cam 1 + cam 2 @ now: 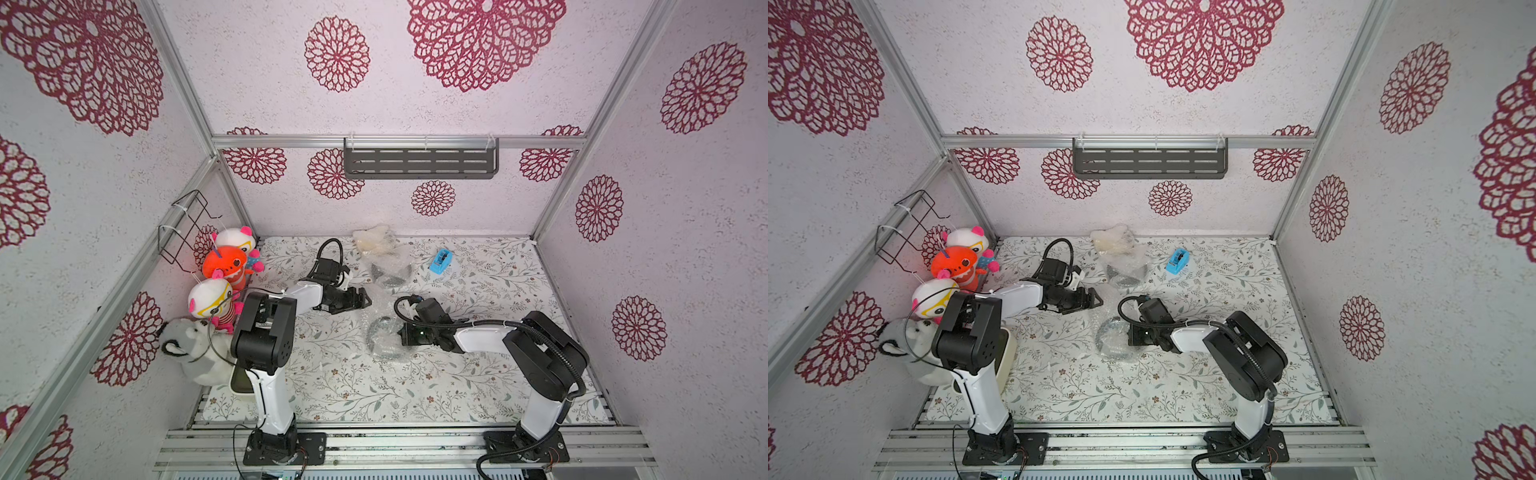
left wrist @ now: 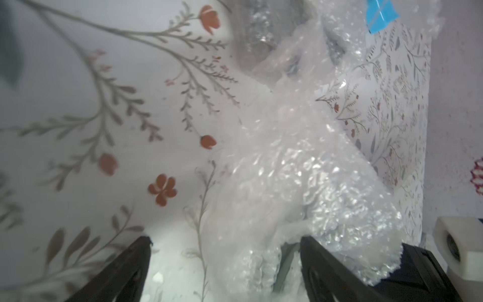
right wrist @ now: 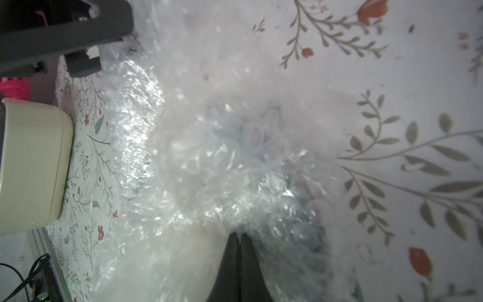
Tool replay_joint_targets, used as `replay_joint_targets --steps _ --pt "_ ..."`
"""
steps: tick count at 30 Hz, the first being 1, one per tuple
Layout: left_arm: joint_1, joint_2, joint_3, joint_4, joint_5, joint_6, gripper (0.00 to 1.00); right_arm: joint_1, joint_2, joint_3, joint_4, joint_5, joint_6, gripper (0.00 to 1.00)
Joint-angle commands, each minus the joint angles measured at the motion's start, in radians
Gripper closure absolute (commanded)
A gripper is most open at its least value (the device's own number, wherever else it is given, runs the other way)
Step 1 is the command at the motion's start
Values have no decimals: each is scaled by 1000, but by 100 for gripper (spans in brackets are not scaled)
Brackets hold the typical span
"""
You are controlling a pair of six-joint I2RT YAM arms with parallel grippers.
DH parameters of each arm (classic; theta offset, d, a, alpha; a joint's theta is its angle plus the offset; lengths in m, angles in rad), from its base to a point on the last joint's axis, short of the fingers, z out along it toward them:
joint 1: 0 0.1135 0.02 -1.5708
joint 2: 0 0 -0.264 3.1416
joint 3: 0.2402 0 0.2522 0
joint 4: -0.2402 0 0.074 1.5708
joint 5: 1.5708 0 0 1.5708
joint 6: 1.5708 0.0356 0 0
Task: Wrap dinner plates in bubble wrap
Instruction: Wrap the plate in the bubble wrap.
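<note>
In both top views a pale blue-grey plate (image 1: 380, 332) (image 1: 1111, 332) lies mid-table inside crinkly bubble wrap (image 1: 384, 347). My right gripper (image 1: 400, 335) (image 3: 238, 235) is at its right edge, shut on a fold of the bubble wrap (image 3: 198, 167); blue pattern (image 3: 258, 136) shows through the wrap. My left gripper (image 1: 366, 301) (image 2: 226, 251) hovers just behind and left of the bundle, open, with loose bubble wrap (image 2: 300, 183) lying between its fingers and over one finger. A black plate (image 1: 390, 272) in wrap and a cream wrapped plate (image 1: 374, 241) sit at the back.
A blue tape dispenser (image 1: 440, 261) stands at the back right of centre. A cream container (image 1: 1007, 357) (image 3: 34, 164) sits at the left behind my left arm. Plush toys (image 1: 226, 266) line the left wall, with a wire rack (image 1: 183, 228) above them.
</note>
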Motion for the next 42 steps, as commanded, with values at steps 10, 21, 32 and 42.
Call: replay_joint_targets --steps 10,21,32,42 --pt "7 62 49 151 230 54 100 8 11 -53 -83 41 24 98" --pt "-167 -300 -373 490 101 -26 100 5 -2 -77 -25 19 209 98" --pt "-478 -215 -536 655 -7 -34 100 5 -37 -134 44 90 357 96" --pt "-485 -143 -581 707 -11 17 100 -21 -200 -159 111 186 329 79"
